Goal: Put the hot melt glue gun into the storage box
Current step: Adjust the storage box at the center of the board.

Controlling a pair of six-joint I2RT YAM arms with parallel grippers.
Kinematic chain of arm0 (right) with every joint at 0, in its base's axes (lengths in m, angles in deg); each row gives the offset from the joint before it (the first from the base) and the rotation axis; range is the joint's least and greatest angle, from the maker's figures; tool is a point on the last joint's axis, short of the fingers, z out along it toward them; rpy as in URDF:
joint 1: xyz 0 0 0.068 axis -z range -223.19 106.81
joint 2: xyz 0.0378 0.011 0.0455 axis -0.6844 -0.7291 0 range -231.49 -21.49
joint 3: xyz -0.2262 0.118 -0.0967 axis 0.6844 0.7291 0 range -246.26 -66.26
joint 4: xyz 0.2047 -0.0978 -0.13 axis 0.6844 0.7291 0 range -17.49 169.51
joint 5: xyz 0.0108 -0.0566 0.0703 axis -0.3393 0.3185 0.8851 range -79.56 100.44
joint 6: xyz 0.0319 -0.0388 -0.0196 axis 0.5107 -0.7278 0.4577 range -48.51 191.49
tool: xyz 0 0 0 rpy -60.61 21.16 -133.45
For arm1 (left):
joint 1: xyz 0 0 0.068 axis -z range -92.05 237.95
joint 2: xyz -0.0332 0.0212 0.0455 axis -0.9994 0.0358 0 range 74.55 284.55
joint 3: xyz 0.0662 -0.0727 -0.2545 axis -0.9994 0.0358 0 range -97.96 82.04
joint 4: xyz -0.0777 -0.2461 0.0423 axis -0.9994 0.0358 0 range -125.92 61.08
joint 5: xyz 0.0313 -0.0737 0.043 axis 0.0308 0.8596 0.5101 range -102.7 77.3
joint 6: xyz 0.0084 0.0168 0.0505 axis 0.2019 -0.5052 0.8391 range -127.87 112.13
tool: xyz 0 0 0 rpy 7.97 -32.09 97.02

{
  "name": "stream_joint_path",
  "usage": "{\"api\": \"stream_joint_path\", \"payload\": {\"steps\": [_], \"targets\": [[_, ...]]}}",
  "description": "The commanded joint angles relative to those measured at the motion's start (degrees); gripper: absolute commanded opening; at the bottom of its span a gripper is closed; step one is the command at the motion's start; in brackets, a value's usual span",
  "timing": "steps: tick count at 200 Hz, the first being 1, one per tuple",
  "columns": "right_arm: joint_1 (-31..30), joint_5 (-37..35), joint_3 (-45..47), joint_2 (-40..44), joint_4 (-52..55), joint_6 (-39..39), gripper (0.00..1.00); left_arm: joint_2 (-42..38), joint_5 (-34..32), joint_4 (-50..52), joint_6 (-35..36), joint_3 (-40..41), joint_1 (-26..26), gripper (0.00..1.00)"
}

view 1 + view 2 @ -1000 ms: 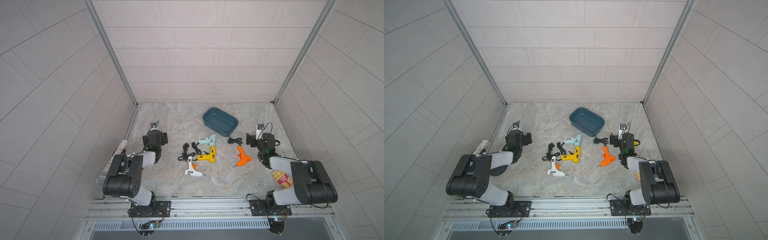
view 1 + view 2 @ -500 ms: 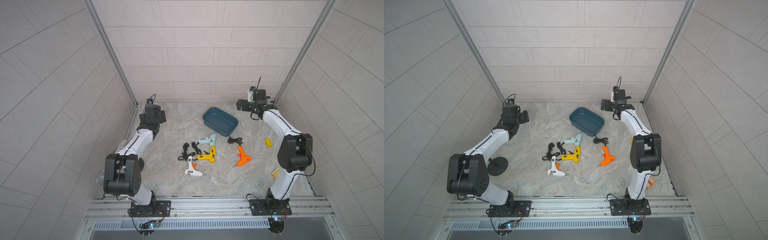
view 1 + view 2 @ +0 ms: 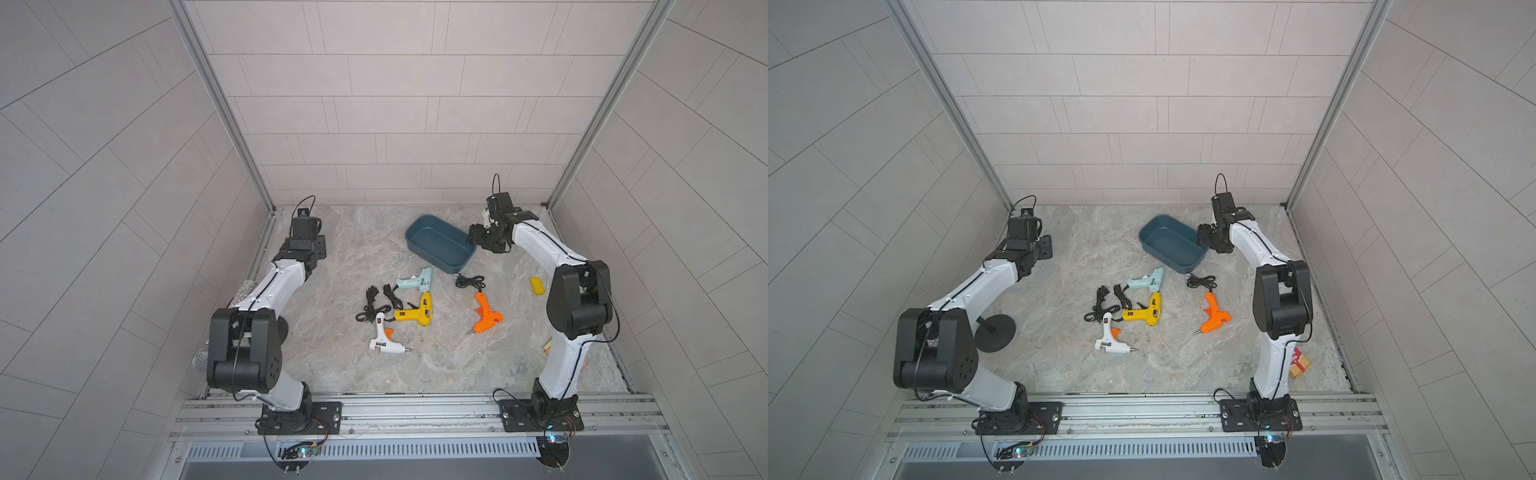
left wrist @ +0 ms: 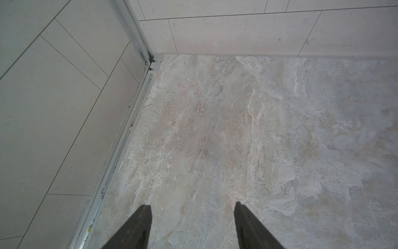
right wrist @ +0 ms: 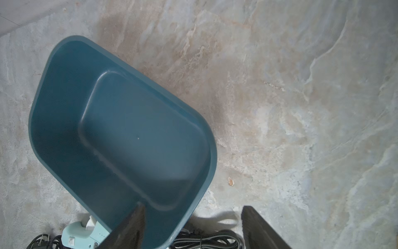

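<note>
**Reach, before any grasp.** The box [image 3: 440,244] sits empty and askew toward the back of the bench [image 3: 357,249]. Four glue guns lie on their sides in front of it, none inside.

- The blue gun [image 3: 417,281] lies just beside the box's near wall.
- The yellow gun [image 3: 415,315] and white gun [image 3: 384,343] lie nearer the front.
- The orange gun [image 3: 485,318] lies apart, on the right arm's side.

Black cords [image 3: 376,305] trail from the guns in loose coils.

The right pincer [image 5: 192,210] hangs beside the box's end, jaws parted and holding nothing. In its wrist view one finger [image 5: 129,228] overlaps the box rim, but contact cannot be told. The left pincer [image 4: 192,209] hovers over bare bench near the back corner on its own side. Its jaws are likewise parted and empty, well apart from every gun.

Judged from this layout, the task is at its beginning. The next move calls for choosing one gun, lowering a pincer so that its jaws straddle the body, and closing. The right pincer is the nearer to the blue and orange guns. The trailing cord is likely to drag and will need to clear the box rim.
</note>
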Motion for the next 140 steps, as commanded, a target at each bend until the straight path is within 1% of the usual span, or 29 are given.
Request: {"api": "stream_joint_path", "payload": {"steps": [1, 21, 41, 58, 76, 94, 116, 140], "targets": [[-0.8, -2.8, -1.5, -2.4, 4.4, 5.4, 0.74, -1.3, -1.0, 2.4, -0.9, 0.5, -0.3, 0.68], [-1.1, -3.4, -4.0, -4.9, 5.9, 7.9, 0.72, -0.4, -1.6, 4.2, -2.4, -0.4, -0.2, 0.67], [-1.2, -2.9, -7.0, -8.5, 8.0, 9.9, 0.7, 1.0, -1.7, 7.2, -5.1, -2.0, -0.3, 0.64], [-1.1, -2.9, -7.4, -9.7, 8.1, 11.5, 0.65, 1.8, -0.5, 9.6, -6.6, -3.1, -0.1, 0.59], [-1.1, -3.1, -7.1, -10.0, 7.8, 12.4, 0.58, 1.2, -0.3, 12.3, -8.1, -3.5, 0.3, 0.57], [-1.2, -2.9, -6.7, -10.3, 7.5, 12.6, 0.49, -0.5, 0.9, 15.3, -7.8, -3.7, 0.7, 0.53], [-1.1, -2.9, -6.6, -11.3, 7.3, 12.0, 0.35, -4.7, 1.1, 16.5, -5.3, -1.3, 1.4, 0.53], [-1.0, -2.6, -7.7, -12.7, 7.7, 11.7, 0.2, -11.4, 0.9, 16.5, -8.0, 3.3, 1.4, 0.52]]}}
